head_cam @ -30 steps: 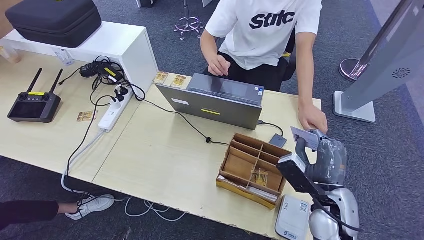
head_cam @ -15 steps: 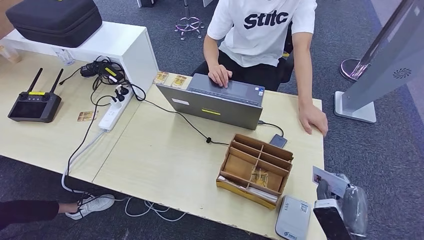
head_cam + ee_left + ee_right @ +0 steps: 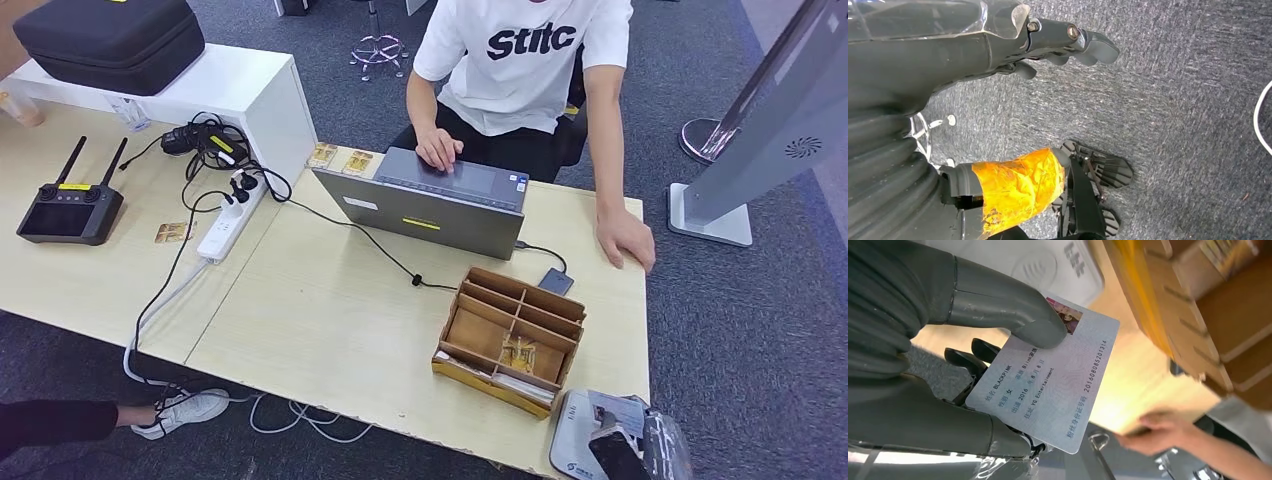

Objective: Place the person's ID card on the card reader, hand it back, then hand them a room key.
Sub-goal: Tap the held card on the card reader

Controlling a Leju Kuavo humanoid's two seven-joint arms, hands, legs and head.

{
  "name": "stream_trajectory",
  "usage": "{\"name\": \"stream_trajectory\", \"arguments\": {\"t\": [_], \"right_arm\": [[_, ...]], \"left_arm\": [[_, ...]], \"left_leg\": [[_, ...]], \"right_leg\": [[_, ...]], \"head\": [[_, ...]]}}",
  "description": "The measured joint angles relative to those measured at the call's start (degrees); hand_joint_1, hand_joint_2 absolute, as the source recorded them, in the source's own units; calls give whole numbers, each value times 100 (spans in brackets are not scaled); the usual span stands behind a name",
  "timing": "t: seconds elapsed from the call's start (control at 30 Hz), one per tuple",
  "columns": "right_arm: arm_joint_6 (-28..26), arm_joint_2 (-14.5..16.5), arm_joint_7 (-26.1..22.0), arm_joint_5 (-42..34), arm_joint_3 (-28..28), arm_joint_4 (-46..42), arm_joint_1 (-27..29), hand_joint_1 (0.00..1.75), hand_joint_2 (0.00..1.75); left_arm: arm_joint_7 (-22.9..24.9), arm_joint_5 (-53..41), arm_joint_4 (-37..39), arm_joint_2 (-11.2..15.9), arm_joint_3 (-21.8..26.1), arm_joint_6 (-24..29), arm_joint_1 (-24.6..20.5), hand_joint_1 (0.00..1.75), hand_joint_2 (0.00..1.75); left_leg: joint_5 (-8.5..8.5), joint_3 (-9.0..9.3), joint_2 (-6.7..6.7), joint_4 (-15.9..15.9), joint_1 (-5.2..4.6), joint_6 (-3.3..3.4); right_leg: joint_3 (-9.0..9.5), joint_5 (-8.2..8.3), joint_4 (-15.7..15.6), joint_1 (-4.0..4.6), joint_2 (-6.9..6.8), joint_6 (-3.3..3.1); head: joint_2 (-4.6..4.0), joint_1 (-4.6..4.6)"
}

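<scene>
The ID card (image 3: 1048, 387) is pinched by the right hand (image 3: 948, 365), the thumb pressed on its printed face and the dark fingers (image 3: 965, 360) closed behind it. The card reader (image 3: 578, 440) lies just beyond the fingers, at the near edge of the worktop (image 3: 330, 320), and the card is held over it, not yet laid flat. The first step is judged underway; the hand-back and the room key are left. The person's hand (image 3: 625, 235) rests on the worktop, well apart from the fingers. The left hand (image 3: 1063, 42) hangs over the floor, loosely uncurled, nothing held.
</scene>
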Motion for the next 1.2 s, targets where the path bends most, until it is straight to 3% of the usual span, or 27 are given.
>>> {"name": "stream_trajectory", "arguments": {"t": [0.53,0.9,1.2], "right_arm": [[-411,4,60,61,312,503,-203,175,175],[-926,74,242,133,314,-925,-104,175,175],[-1005,116,234,178,308,-1282,-55,175,175]], "left_arm": [[-39,-172,-2,6,166,-5,-19,0,175],[-43,-268,-16,-37,327,-4,-23,0,175],[-43,-285,-33,-56,343,-3,-23,0,175]], "left_leg": [[0,4,5,0,-1,0],[0,3,5,0,-1,0],[0,3,5,0,-1,1]], "right_leg": [[2,1,0,-1,2,0],[1,1,0,-1,4,0],[1,1,0,-1,3,1]], "head": [[-1,0],[0,0],[0,0]]}}
